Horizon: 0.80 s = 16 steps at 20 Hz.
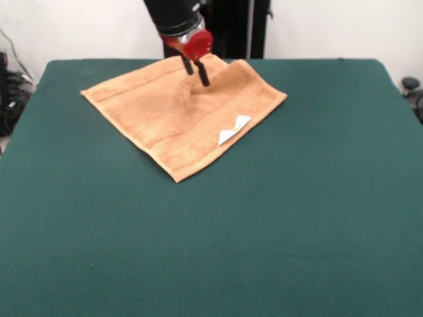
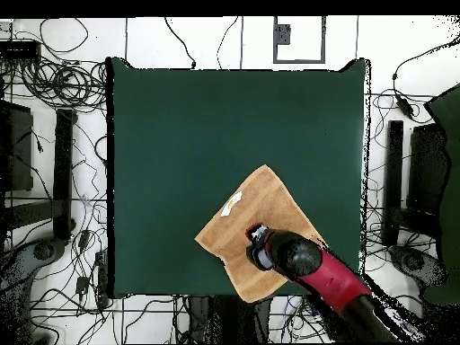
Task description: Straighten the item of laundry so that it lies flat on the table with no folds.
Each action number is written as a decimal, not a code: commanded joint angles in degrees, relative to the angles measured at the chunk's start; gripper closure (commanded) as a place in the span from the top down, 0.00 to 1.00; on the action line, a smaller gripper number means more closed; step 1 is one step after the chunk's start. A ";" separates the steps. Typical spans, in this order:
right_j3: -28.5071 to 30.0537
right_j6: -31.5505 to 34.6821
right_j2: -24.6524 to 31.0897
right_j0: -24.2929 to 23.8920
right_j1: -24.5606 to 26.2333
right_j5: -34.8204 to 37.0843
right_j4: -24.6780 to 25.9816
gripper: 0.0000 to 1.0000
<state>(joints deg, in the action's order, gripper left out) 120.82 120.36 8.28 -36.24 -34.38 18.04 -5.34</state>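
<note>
The tan-orange towel [image 1: 165,115] lies as a diamond at the far middle of the green table [image 1: 277,231], near the robot's edge. Its white care tag [image 1: 234,129] shows on the near right side. My gripper [image 1: 197,76] comes down on the towel's far middle, and its dark fingers [image 1: 203,74] are open above a raised ridge of cloth that puckers up toward them. In the overhead view the towel [image 2: 269,202] sits at the lower middle of the table [image 2: 198,135], with the tag [image 2: 232,204] on its left and the gripper [image 2: 258,239] over its lower part.
The towel's corner nearest the robot [image 2: 252,296] reaches the table's edge. The red and black arm [image 2: 328,274] covers part of the towel's right side in the overhead view. Cables and stands lie on the floor around the table.
</note>
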 commanded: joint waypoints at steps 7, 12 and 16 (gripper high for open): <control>1.46 7.89 13.98 -4.34 8.22 -5.50 -7.51 1.00; -2.40 4.01 17.10 -7.86 15.13 -6.95 -4.86 1.00; -4.42 2.98 16.97 -8.18 16.50 -6.01 -3.30 1.00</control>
<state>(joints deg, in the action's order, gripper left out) 121.38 120.36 16.86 -45.84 -24.36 15.32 -8.40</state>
